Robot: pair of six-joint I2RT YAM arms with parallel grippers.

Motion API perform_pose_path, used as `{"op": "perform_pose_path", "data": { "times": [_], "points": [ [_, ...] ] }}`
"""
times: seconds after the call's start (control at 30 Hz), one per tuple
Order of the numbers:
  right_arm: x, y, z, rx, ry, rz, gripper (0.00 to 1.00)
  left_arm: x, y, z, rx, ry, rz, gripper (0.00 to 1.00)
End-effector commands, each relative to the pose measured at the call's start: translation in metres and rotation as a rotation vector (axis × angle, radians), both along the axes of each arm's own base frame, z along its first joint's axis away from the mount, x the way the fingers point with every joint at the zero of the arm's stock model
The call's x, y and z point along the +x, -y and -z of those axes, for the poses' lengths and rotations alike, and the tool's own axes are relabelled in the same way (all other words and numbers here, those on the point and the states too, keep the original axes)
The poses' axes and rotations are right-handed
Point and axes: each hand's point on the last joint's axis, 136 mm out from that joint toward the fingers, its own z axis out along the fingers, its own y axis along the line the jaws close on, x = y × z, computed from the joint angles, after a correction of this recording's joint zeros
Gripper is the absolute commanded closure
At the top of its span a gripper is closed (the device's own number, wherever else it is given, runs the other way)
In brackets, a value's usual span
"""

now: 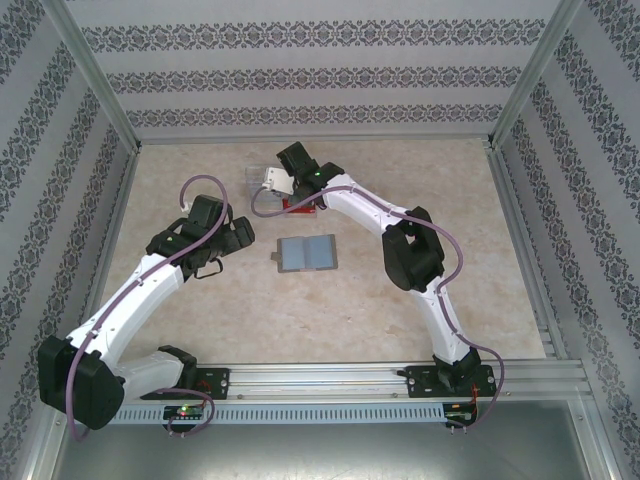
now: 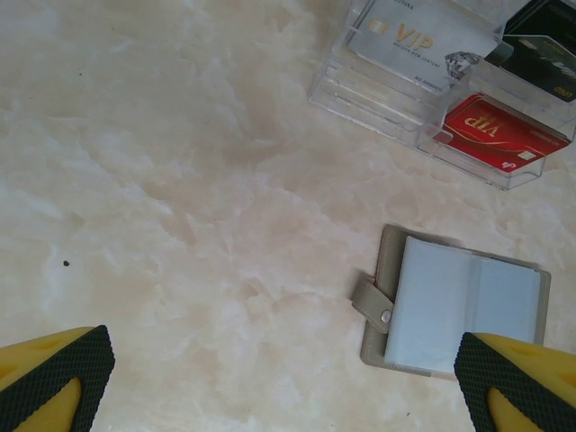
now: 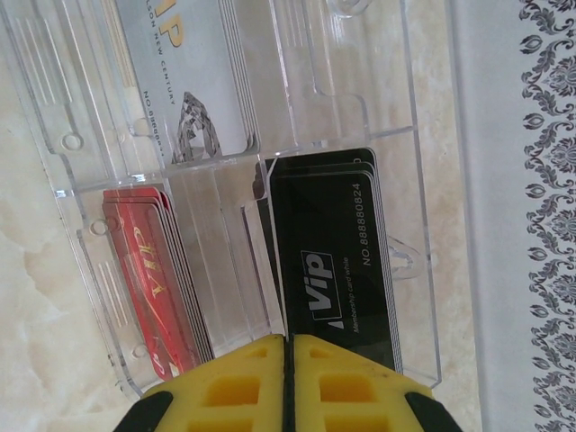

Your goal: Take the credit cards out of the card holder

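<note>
Now, from above, the card holder point(image 1: 306, 254) lies open and flat in the middle of the counter point(image 1: 200, 330), between the two arms. The left arm point(image 1: 130, 300) bends in from the left, and its end sits near the holder's left side, not touching it. The right arm point(image 1: 365, 208) reaches to the far side, over the clear tray point(image 1: 252, 181), where a bit of the red cards point(image 1: 300, 207) peeks out. Next, the left wrist view looks down on the counter. The left jaws are wide open: the black-and-yellow pads point(image 2: 54, 378) sit in the two bottom corners, far apart, with bare counter between them. The card holder point(image 2: 459, 310) shows blue-grey slots and a small tab point(image 2: 373, 301) with a snap, and the right pad covers its near corner. The clear tray point(image 2: 396, 85) is at the top right, apart from the holder. The credit cards lie in it: a whitish-grey card point(image 2: 414, 36), the red cards point(image 2: 499, 135) and the black cards point(image 2: 540, 36). Last, in the right wrist view, the right jaws are shut tight, yellow pads point(image 3: 225, 396) pressed together with only a thin line between. They hang right at the near end of the black cards point(image 3: 333, 252). I cannot tell if a card is pinched. The red cards point(image 3: 148, 270) sit in the slot to the left, and the whitish-grey card point(image 3: 180, 81) sits farther off.
</note>
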Motion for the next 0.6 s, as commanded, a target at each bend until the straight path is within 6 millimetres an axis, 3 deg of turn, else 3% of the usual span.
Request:
{"op": "perform_pose_path", "data": {
  "times": [0.0, 0.03, 0.37, 0.57],
  "points": [
    [0.016, 0.007, 0.001, 0.019, 0.028, 0.078, 0.85, -0.001, -0.006, -0.001, 0.000, -0.011, -0.025, 0.00],
    [0.020, 0.008, -0.001, 0.021, 0.040, 0.092, 0.78, -0.001, -0.006, -0.001, 0.000, -0.012, -0.024, 0.00],
    [0.053, 0.027, -0.034, 0.046, 0.213, 0.270, 0.76, -0.002, -0.005, 0.000, -0.011, -0.012, -0.016, 0.00],
    [0.050, 0.033, -0.049, 0.113, 0.199, 0.326, 0.76, -0.001, -0.002, 0.002, -0.022, -0.014, -0.007, 0.00]
  ]
}}
